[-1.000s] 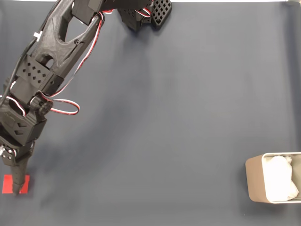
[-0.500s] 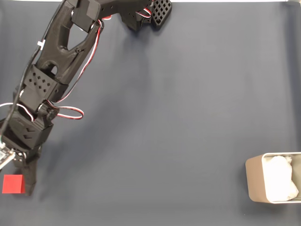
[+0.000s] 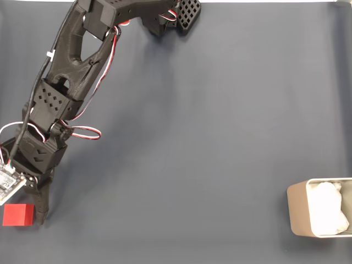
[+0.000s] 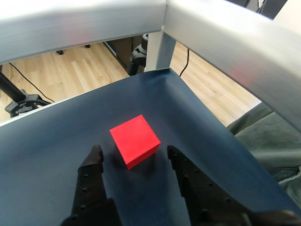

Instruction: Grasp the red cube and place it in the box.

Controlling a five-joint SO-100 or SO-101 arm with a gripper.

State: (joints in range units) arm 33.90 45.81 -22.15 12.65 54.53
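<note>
Near the lower left corner of the fixed view, the red cube [image 3: 17, 214] is sitting flat on the tabletop [image 3: 209, 137], its matte faces plain and sharp-edged. Just beside it, the gripper [image 4: 133, 156] is spreading its black, ribbed plastic fingers [image 4: 94, 162] wide, the cube lying just beyond the tips without touching either. Dark navy cloth is covering the tabletop smoothly. Far off at the lower right edge, the box [image 3: 297, 214] is showing rounded beige-grey walls and crumpled white lining.
</note>
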